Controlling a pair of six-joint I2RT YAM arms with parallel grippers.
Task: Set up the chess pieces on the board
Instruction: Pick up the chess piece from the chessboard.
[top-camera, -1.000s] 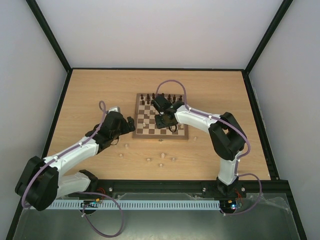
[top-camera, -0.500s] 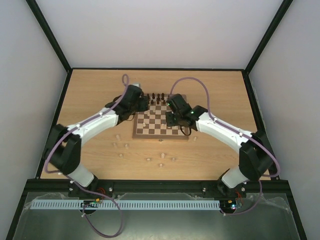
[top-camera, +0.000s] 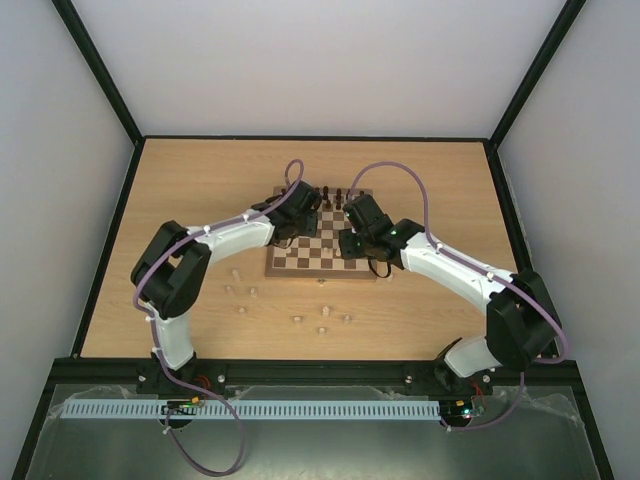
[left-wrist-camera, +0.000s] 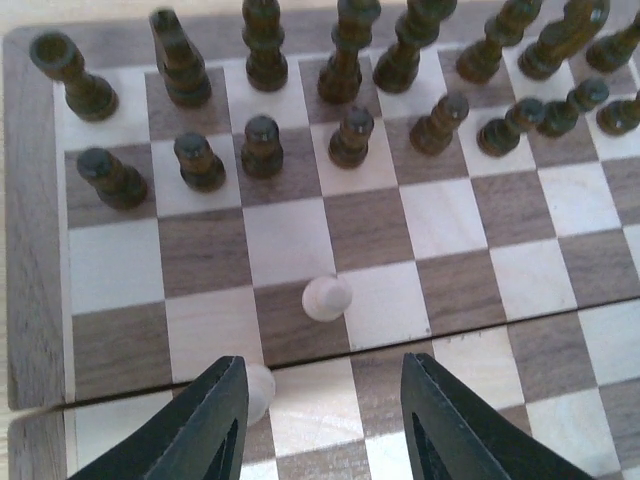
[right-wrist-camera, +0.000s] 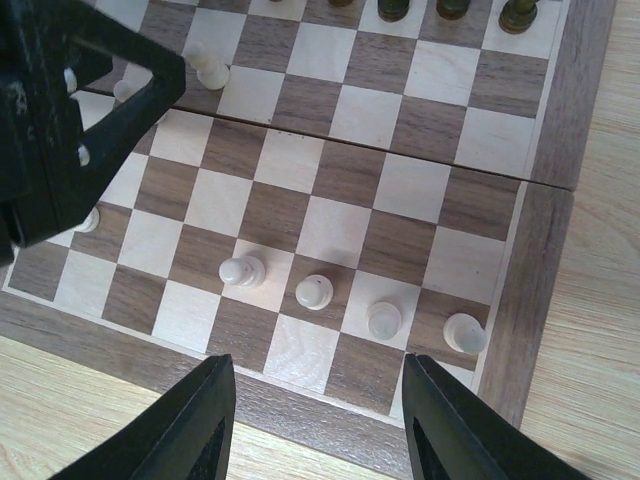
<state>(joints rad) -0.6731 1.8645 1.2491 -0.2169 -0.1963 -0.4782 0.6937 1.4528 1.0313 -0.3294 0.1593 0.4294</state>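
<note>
The board (top-camera: 300, 258) lies mid-table, with dark pieces (left-wrist-camera: 262, 145) filling its two far rows. My left gripper (top-camera: 303, 220) hovers over the board's far left part. Its jaws (left-wrist-camera: 322, 368) are open and hold nothing. One pale pawn (left-wrist-camera: 327, 297) stands just ahead of them, and another pale piece (left-wrist-camera: 259, 388) sits beside the left finger (left-wrist-camera: 222, 410). My right gripper (top-camera: 354, 242) hangs open (right-wrist-camera: 318, 370) above the board's near right corner. Several pale pawns (right-wrist-camera: 313, 292) stand there in a row on the second rank. Several pale chess pieces (top-camera: 297, 320) lie loose on the table.
The loose pale pieces are scattered on the wood between the board's near edge and the arm bases, one (top-camera: 390, 277) off the board's right corner. The left gripper's black body (right-wrist-camera: 70, 130) looms at the upper left of the right wrist view. Black frame rails (top-camera: 110, 240) border the table.
The left arm has swung from the table left of the board onto the board's far left part. The right gripper has shifted right, toward the near right corner.
</note>
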